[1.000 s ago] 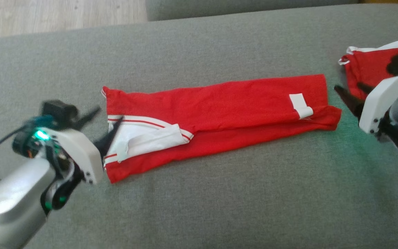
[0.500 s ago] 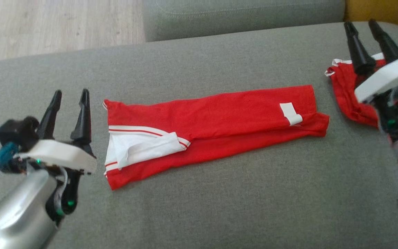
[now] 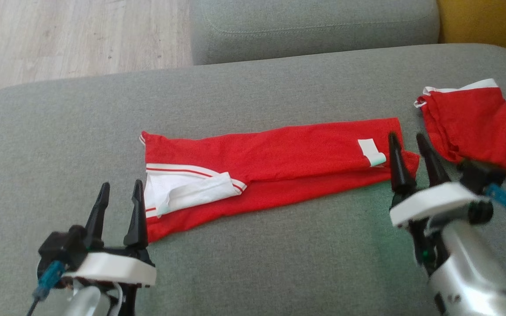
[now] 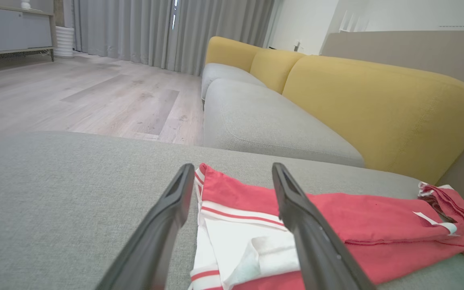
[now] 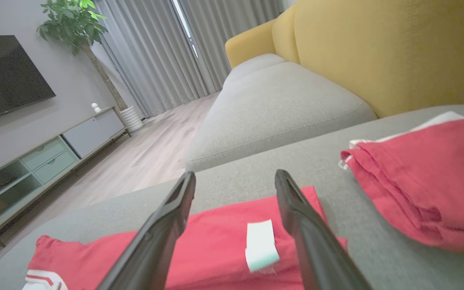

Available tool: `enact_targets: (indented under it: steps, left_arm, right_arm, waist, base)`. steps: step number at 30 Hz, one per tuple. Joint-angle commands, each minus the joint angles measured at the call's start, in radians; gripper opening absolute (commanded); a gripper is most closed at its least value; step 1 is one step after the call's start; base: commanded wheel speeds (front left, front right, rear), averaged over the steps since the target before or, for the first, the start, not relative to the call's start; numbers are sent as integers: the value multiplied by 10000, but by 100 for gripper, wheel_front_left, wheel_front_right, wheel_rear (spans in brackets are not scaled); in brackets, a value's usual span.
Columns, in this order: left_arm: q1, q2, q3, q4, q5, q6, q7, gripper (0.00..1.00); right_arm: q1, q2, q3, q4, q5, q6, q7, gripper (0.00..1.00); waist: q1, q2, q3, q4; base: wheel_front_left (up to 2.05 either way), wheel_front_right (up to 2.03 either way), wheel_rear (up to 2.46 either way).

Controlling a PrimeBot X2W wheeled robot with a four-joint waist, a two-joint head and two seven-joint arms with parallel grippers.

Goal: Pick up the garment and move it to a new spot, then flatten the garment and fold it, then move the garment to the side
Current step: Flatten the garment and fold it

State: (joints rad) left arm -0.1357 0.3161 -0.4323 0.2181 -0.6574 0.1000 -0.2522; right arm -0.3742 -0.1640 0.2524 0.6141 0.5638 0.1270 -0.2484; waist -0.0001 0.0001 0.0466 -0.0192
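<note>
The grey sofa seat spreads across the head view. On it lies the red garment, folded into a long narrow strip. Its long axis runs left to right across the seat and rises a little toward the right. The end with the white, red-striped trim points to the robot's left. The end with the small white label points to its right. A second red garment lies folded just past that right end, apart from the strip.

The right gripper stands at the label end, with its fingers parted and nothing between them. The left gripper stands just beside the trimmed end, fingers likewise parted and empty.

Half a second ago the right gripper was over the second garment; now it is at the strip's right end. The left gripper sits lower in the view than before. The camera has also shifted, and the strip keeps its shape.
</note>
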Motion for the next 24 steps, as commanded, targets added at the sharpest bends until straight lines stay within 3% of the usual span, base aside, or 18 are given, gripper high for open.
enact_targets:
  steps: [1, 5, 12, 17, 24]
  left_arm:
    - [-284, 19, 690, -305, 205, -99, -94, 100]
    - [160, -614, 1514, -376, 944, -600, -94, 100]
    - [244, -1315, 2404, -120, 1861, -1477, -94, 100]
    - [91, -1612, 2686, 18, 2218, -1770, -95, 100]
    - [-271, -1920, 2860, 281, 2633, -2103, -95, 100]
  right_arm:
    - [20, 180, -81, -440, -282, 37, -124, 100]
    - [693, 715, -831, -985, -1121, 37, -130, 100]
    - [926, 1009, -1159, -1329, -1982, 37, -131, 100]
    - [613, 1059, -1705, -1168, -2426, 37, 7, 100]
    - [-288, 1127, -3471, 63, -3031, 37, 717, 100]
  waist:
    - [1, -1, -9, -19]
    - [1, -1, -8, -71]
    - [1, -1, 114, -122]
    - [1, -1, 331, -60]
    - [1, -1, 854, 250]
  base:
    - [0, 0, 0]
    - [0, 0, 0]
    - [0, 0, 0]
    - [0, 0, 0]
    - [0, 0, 0]
